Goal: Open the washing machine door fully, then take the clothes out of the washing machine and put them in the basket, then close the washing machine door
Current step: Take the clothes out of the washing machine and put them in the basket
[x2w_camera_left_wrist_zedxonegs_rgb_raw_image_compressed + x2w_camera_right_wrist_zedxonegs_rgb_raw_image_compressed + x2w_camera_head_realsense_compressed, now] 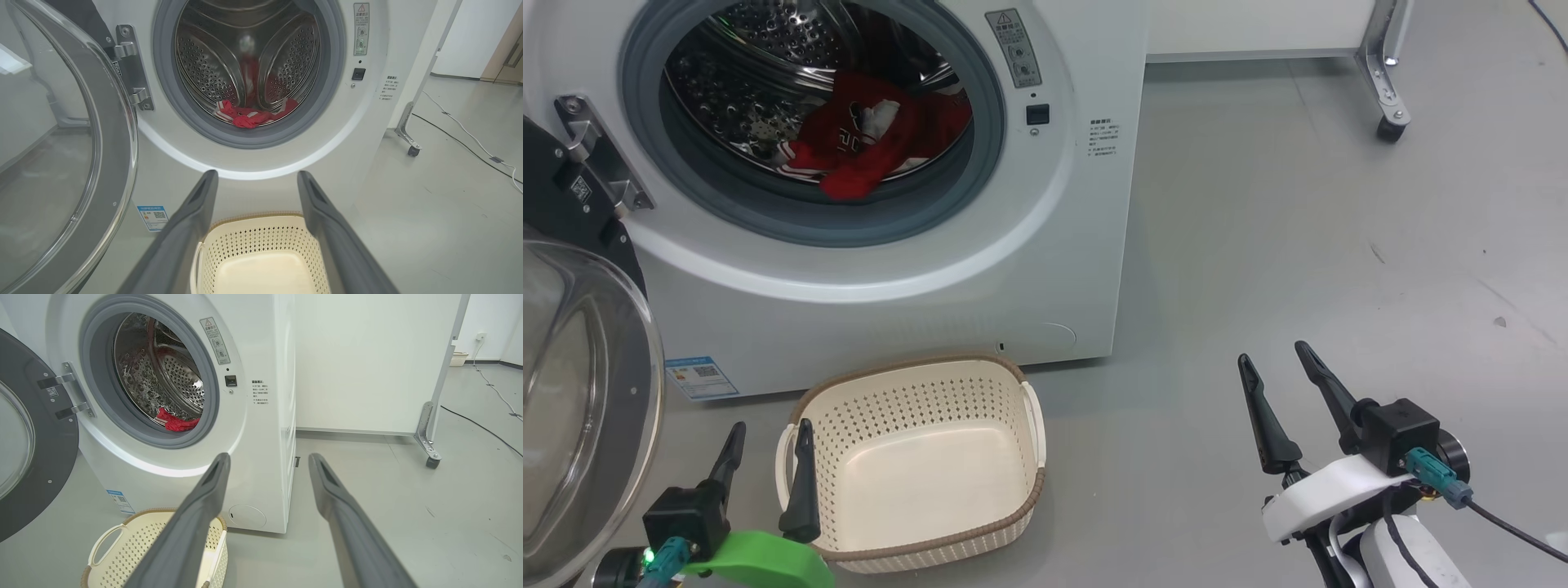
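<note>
The white washing machine (pixel 980 269) stands with its door (pixel 580 392) swung wide open to the left on its hinge; the door's glass bowl (pixel 45 163) bulges toward me. Red clothes (pixel 866 143) with white patches lie at the bottom of the steel drum, and they are also in the left wrist view (pixel 251 116) and the right wrist view (pixel 177 422). The cream basket (pixel 915 392) sits empty on the floor before the machine. My left gripper (pixel 768 437) hangs open at the basket's left edge. My right gripper (pixel 1274 359) is open over bare floor to the right.
A white panel on a metal caster leg (pixel 1388 98) stands behind and right of the machine. A cable (pixel 470 147) runs over the grey floor at the far right. Open floor stretches right of the basket.
</note>
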